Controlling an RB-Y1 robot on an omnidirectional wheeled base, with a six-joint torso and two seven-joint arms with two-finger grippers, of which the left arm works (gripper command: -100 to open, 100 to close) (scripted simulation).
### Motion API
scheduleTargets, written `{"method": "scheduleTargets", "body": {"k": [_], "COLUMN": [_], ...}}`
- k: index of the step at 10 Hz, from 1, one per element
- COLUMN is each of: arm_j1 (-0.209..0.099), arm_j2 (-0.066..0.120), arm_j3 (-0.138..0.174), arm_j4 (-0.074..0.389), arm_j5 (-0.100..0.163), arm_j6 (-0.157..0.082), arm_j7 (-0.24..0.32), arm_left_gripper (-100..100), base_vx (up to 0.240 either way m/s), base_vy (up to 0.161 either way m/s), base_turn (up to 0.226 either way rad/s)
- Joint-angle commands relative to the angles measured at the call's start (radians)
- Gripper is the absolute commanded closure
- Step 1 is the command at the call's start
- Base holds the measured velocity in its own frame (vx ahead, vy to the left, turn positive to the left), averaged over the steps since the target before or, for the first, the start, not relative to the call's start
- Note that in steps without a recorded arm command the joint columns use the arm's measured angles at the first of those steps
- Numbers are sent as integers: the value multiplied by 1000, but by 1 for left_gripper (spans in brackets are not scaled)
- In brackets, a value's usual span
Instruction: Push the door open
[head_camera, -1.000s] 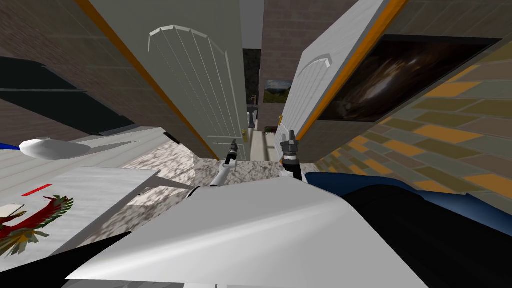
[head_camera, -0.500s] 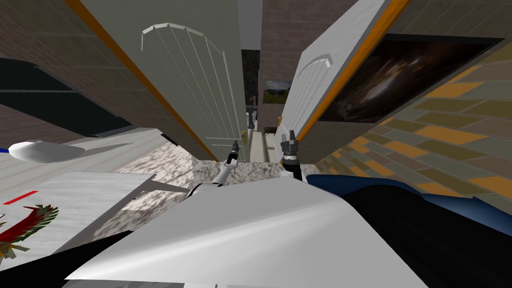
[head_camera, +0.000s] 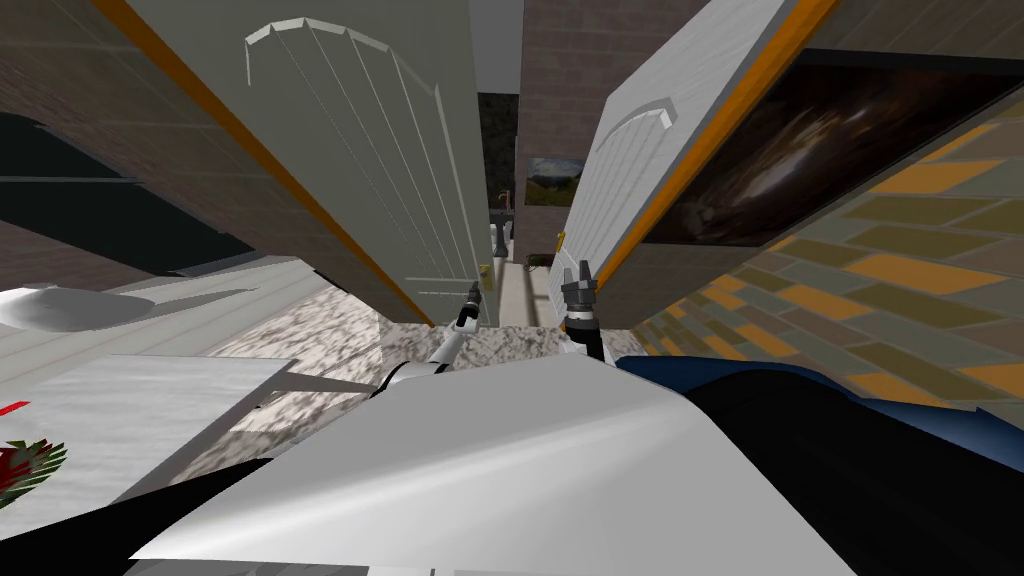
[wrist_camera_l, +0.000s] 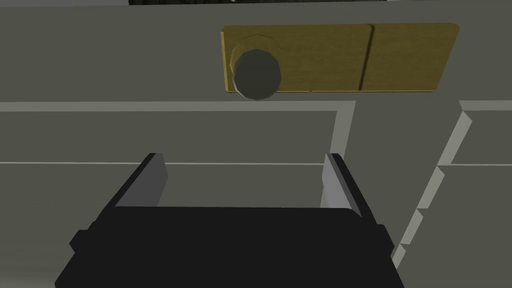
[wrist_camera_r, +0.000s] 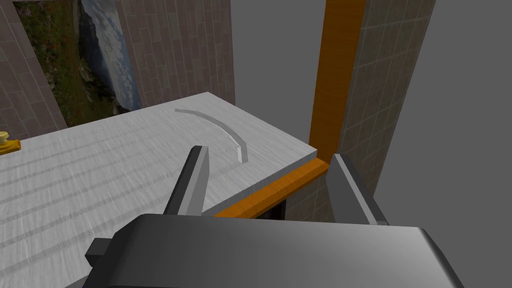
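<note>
Door panel sits directly ahead of left gripper, fingers wide, empty. Risk: blades may snag knob just beyond, deflecting the push.

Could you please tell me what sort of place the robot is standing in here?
Most likely a doorway inside a house: two pale grey panelled doors in orange frames stand partly open, brown brick-patterned walls flank them, and a framed landscape picture hangs beyond the gap.
</note>
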Motion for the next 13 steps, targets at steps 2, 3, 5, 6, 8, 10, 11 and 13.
{"method": "scheduleTargets", "body": {"k": [2,3,5,6,8,10,11,13], "arm_j1": [0,0,0,0,-1,-1,-1,-1], "arm_j2": [30,30,44,45,35,9,16,16], "arm_j3": [3,3,7,9,13,16,16,16], "arm_j4": [2,2,5,6,8,10,11,11], "arm_j5": [1,1,3,3,4,6,5,5], "arm_j6": [0,0,-1,-1,-2,-2,-3,-3], "arm_j7": [-1,-1,-2,-2,-3,-4,-5,-5], "arm_left_gripper": [-100,-100,-100,-100,-100,-100,-100,100], "base_vx": [123,112,168,204,210,191,88,-24], "base_vy": [-23,-20,-17,-52,-53,-28,-23,6], "base_turn": [-22,0,-25,-25,-19,-23,-1,1]}}
